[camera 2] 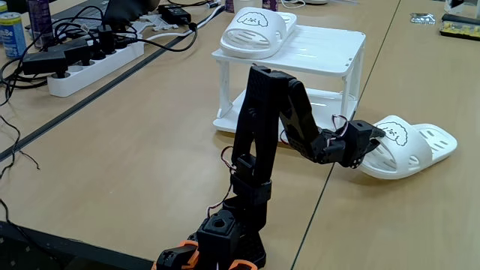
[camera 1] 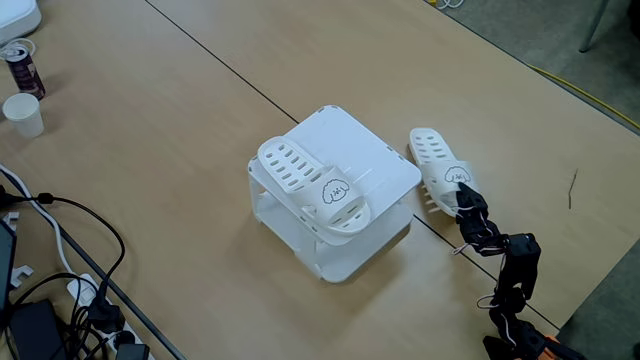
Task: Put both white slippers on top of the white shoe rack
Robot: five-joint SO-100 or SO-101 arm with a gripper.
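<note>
One white slipper (camera 1: pixel 312 188) (camera 2: pixel 252 31) lies on the flat top of the white shoe rack (camera 1: pixel 385 160) (camera 2: pixel 330 46), dog face toward the rack's front corner. The other white slipper (camera 1: pixel 432 158) (camera 2: pixel 414 146) is on the table just right of the rack in both fixed views, and seems tipped a little onto one edge. My gripper (camera 1: pixel 460 198) (camera 2: pixel 375 139) is at this slipper's strap end, its black fingers shut on the strap edge beside the dog drawing. The arm's base (camera 2: pixel 225 232) stands in front of the rack.
A drink can (camera 1: pixel 22 65) and a paper cup (camera 1: pixel 22 114) stand at the far left. Cables and plugs (camera 1: pixel 60 300) crowd the lower left corner. A power strip (camera 2: pixel 90 64) with cables lies left of the rack. Bare table surrounds the rack.
</note>
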